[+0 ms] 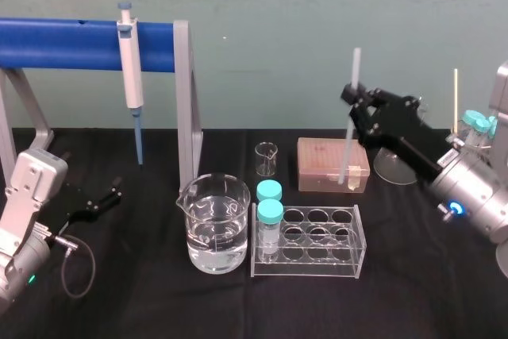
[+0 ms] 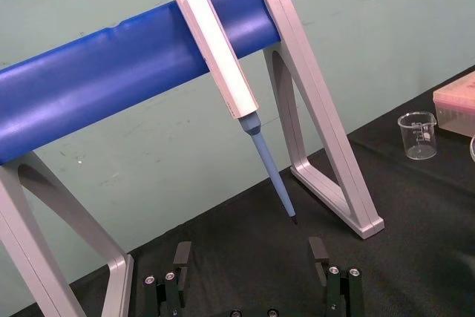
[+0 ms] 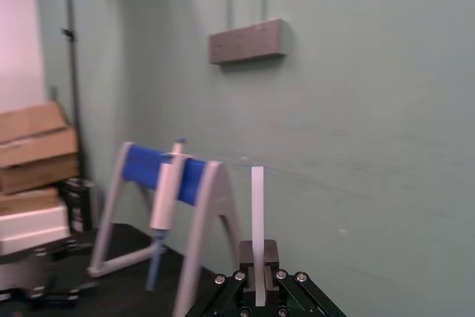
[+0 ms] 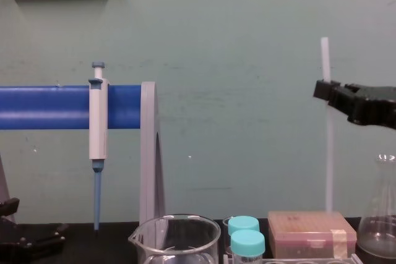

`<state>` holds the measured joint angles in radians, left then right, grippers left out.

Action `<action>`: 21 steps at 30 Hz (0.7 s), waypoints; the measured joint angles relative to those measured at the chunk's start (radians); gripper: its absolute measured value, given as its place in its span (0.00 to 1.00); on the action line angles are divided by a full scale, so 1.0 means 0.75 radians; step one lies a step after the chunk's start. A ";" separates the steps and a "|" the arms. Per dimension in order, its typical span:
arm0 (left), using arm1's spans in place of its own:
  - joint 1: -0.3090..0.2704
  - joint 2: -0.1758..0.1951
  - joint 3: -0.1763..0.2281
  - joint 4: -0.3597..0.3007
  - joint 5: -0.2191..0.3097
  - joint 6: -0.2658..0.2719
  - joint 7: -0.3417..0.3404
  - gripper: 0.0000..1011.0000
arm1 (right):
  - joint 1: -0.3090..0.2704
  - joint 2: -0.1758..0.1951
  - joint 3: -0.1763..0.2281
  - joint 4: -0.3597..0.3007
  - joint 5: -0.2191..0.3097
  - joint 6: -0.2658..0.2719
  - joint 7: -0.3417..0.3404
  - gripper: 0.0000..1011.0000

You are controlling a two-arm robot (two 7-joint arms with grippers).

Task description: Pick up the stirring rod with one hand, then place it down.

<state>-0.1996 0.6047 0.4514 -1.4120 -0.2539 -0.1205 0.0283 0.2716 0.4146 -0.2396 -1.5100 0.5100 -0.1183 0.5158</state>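
Note:
The stirring rod, a thin translucent white stick, hangs upright above the pink box, its lower end close over the box top. My right gripper is shut on the rod's upper part, reaching in from the right. In the chest view the rod stands vertical with the right gripper clamped near its top. The right wrist view has the rod rising from between the closed jaws of the right gripper. My left gripper rests open and holds nothing at the far left; in the left wrist view the left gripper has its jaws well apart.
A water-filled glass beaker sits front centre beside a clear tube rack holding two teal-capped vials. A small beaker stands behind. A pipette hangs on the blue-barred stand. A glass flask is at the right.

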 joint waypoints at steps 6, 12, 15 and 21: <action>0.000 0.000 0.000 0.000 0.000 0.000 0.000 0.99 | 0.006 -0.003 -0.049 0.070 0.051 -0.071 0.100 0.07; 0.000 0.000 0.000 0.000 0.000 0.000 0.000 0.99 | 0.018 -0.018 -0.087 0.141 0.046 -0.132 0.116 0.06; 0.000 0.000 0.000 0.000 0.000 0.000 0.000 0.99 | 0.022 -0.025 -0.094 0.163 0.030 -0.154 0.111 0.07; 0.000 0.000 0.000 0.000 0.000 0.000 0.000 0.99 | 0.033 -0.048 -0.103 0.210 -0.011 -0.214 0.090 0.07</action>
<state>-0.1995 0.6047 0.4514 -1.4120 -0.2540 -0.1205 0.0283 0.2964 0.3786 -0.3170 -1.3528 0.5019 -0.2786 0.5829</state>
